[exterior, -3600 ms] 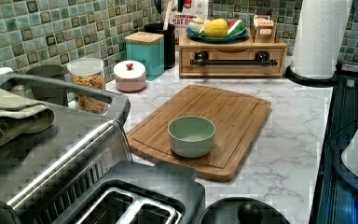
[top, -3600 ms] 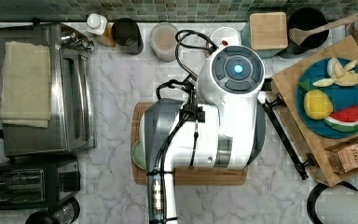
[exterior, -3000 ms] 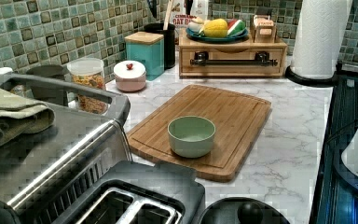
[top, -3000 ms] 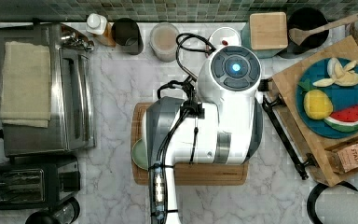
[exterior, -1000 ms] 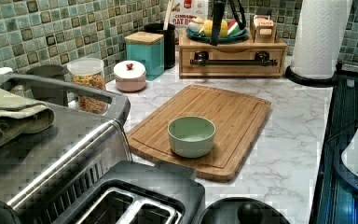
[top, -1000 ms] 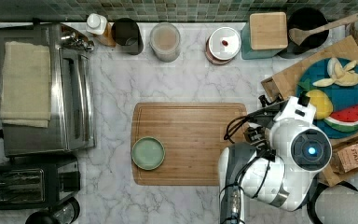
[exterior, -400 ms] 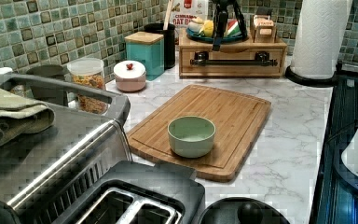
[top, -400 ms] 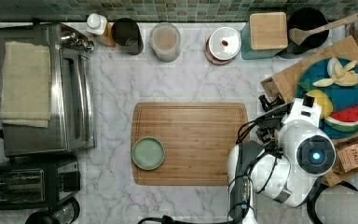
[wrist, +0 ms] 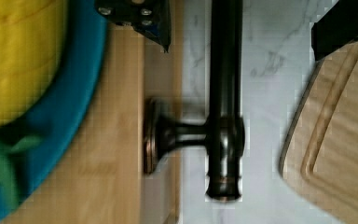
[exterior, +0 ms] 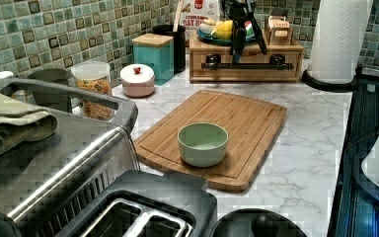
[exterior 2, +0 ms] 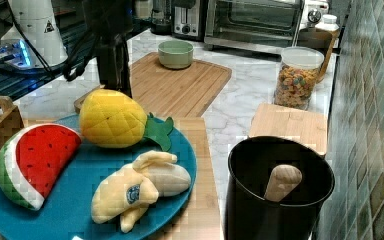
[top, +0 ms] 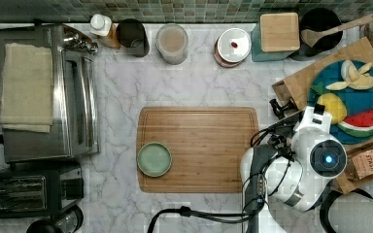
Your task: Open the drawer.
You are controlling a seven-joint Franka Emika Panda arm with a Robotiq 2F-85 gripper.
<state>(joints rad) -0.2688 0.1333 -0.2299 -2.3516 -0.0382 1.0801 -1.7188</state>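
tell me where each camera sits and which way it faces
Top view: overhead, looking down on the cutting board; white arm shows.
Left view: by the toaster, facing the drawer; claw above its handle.
Right view: behind the blue plate, facing back.
Wrist view: straight down on the handle.
All see the board.

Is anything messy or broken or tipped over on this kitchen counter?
Nothing stands out. The drawer is shut and sits straight, the green bowl stands upright on the cutting board, and the jars along the tiled wall have their lids on. No spills show on the marble. The gripper hangs just above the drawer's black handle.
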